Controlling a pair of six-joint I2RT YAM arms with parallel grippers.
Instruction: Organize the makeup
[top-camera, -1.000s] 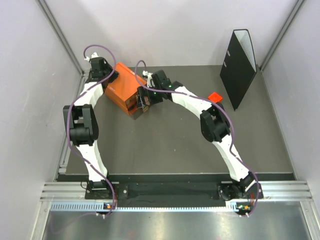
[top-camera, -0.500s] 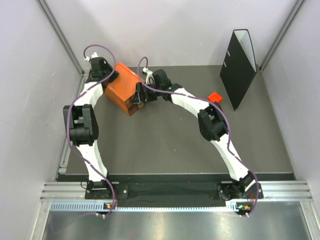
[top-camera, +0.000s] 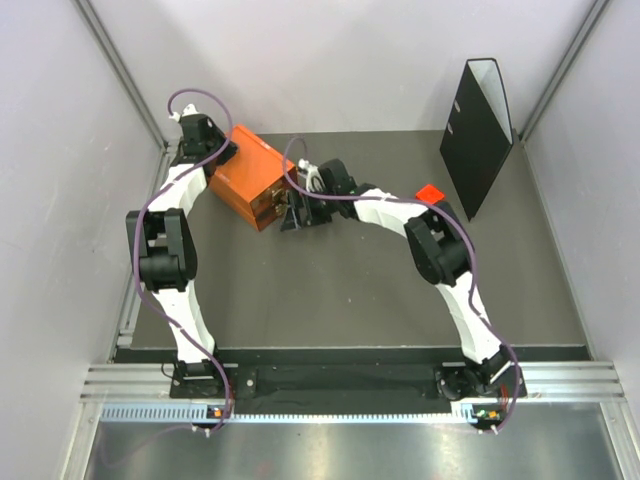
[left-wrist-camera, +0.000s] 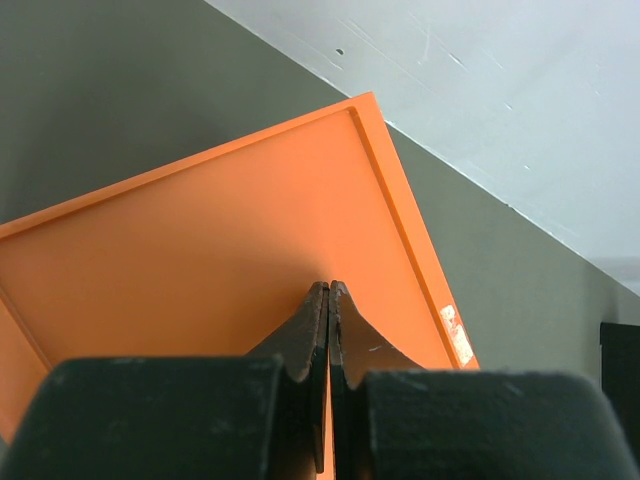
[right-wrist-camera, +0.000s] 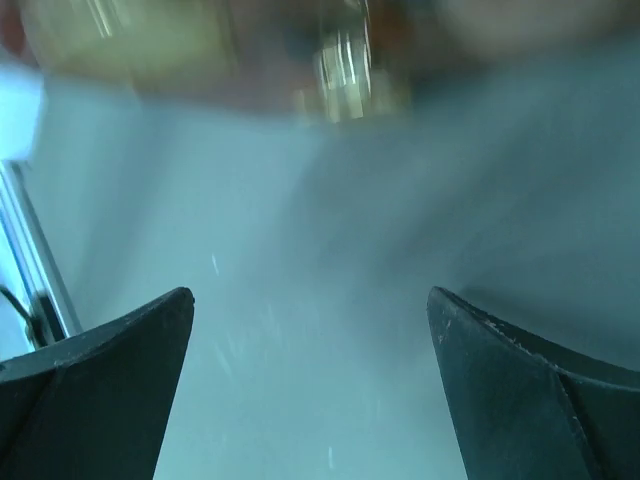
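- I'm holding my left gripper (left-wrist-camera: 328, 292) pinched fully closed with nothing between the fingers, its tips resting on the top of the orange drawer box (left-wrist-camera: 200, 240) right beneath them.
- I'm holding my right gripper (right-wrist-camera: 308, 300) spread wide and empty, just off the box's front end.
- I'm not making out the makeup; there's only a blurred shiny shape (right-wrist-camera: 345, 75) ahead of my right fingers, too smeared to name.

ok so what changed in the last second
The right gripper pulled back from the front of the orange box, toward the near edge, open and empty. The left gripper stayed shut over the box top; the box and red cube did not move.
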